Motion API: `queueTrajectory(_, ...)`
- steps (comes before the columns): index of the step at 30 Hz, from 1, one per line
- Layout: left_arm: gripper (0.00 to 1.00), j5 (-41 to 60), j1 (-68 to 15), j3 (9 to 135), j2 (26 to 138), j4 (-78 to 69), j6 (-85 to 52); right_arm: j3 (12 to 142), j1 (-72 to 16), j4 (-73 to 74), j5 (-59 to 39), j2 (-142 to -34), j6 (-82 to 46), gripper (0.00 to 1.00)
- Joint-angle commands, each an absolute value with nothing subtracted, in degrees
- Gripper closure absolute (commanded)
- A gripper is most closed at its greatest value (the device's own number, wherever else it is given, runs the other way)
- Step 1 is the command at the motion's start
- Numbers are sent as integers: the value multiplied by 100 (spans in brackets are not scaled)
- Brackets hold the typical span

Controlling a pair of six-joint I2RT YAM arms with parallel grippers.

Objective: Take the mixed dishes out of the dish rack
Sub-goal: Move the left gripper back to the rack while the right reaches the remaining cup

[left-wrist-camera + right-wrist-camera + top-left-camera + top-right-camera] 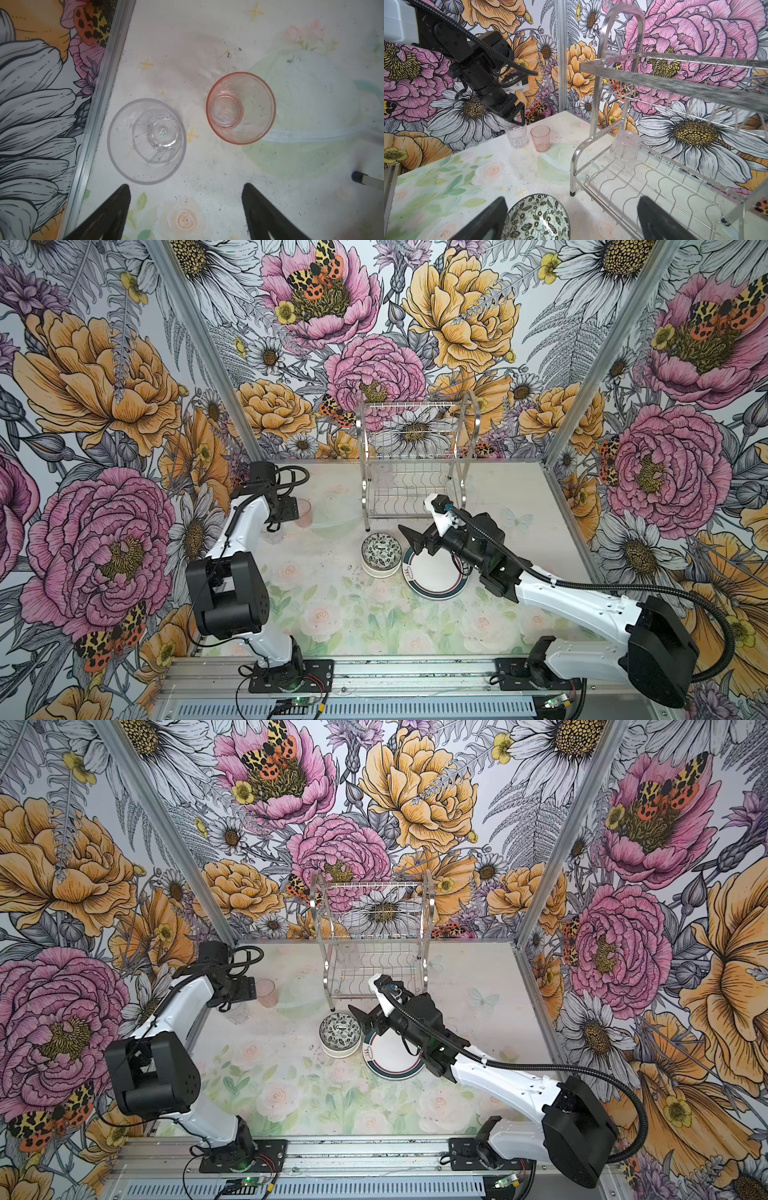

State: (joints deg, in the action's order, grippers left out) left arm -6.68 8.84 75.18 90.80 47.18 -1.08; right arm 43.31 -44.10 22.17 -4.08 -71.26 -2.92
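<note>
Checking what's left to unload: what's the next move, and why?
Probably lower the open left jaws to the clear cup on the table: the upturned cup seems the only dish left on the rack, but those jaws are already close above the clear one.

We see a bright, evenly lit scene in both top views; soft light from above leaves only faint shadows on the pale floral tabletop. In the right wrist view the shiny chrome wire dish rack looks smeared along its upper rail. The left wrist view is crisp on the clear faceted cup, with a pale shadow near the translucent pink cup.
</note>
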Motion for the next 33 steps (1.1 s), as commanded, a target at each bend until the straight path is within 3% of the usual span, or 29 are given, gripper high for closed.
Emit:
queueTrajectory(1, 11, -529, 743, 7155, 8507, 4142, -280, 4213, -4458, 2365, -339, -6981, -271, 0)
queueTrajectory(8, 1, -245, 310, 5602, 6774, 3063, -760, 3946, -4459, 2462, -120, -6857, -320, 0)
queueTrajectory(14, 2, 583, -196, 4559, 5138, 2895, -966, 3653, -4434, 2797, 4, -6984, -123, 0)
queueTrajectory(19, 5, 643, -922, 4102, 4089, 2897, -976, 3622, -4358, 2814, 94, -7203, 70, 0)
queueTrajectory(24, 14, 746, -1360, 3844, 4058, 2599, -1037, 3635, -4189, 3155, -42, -7544, 33, 0)
queueTrajectory(33, 17, 994, -1852, 3890, 5303, 1140, -1012, 3996, -3814, 3990, -335, -8698, 290, 0)
